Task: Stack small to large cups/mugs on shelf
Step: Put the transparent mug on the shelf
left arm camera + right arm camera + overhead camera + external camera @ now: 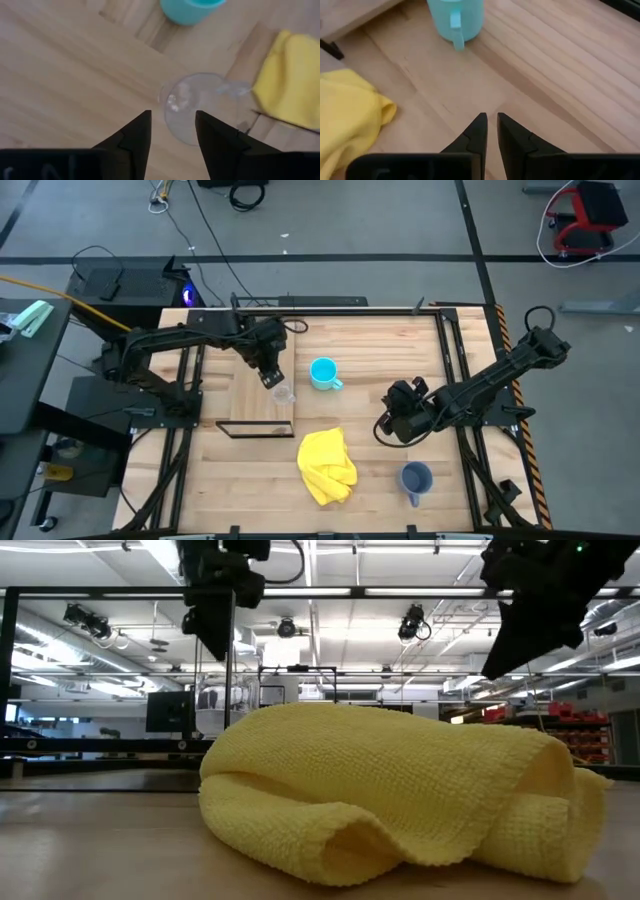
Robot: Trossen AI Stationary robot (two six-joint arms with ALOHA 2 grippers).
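Note:
The small clear cup stands upright on the shelf, close to its right edge. My left gripper hangs just above it, open, with the fingers on either side of the cup's near rim and a gap showing. The cyan mug stands on the table, right of the shelf. The grey-blue mug stands near the front right. My right gripper slants down over bare table between the two mugs. A narrow gap shows between its fingers, with nothing in it.
A crumpled yellow cloth lies in front of the shelf's right corner and fills the low view. Black frame rails run along the table's sides. Bare planks lie between the cyan mug and my right gripper.

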